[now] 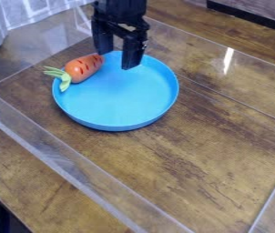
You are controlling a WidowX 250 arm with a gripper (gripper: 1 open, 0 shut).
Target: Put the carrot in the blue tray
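Observation:
The blue tray [122, 100] lies on the wooden table, a round shallow dish left of centre. The carrot [79, 68] rests across the tray's upper-left rim, its orange body over the rim and its green leafy top [57, 76] hanging outside on the table. My black gripper [117, 53] hangs over the tray's back edge, just right of the carrot. It is open with nothing between its fingers.
Clear plastic walls fence the table, one running along the left front [55, 159] and another behind the tray [213, 45]. Bare dark wood [213, 155] stretches to the right and front of the tray.

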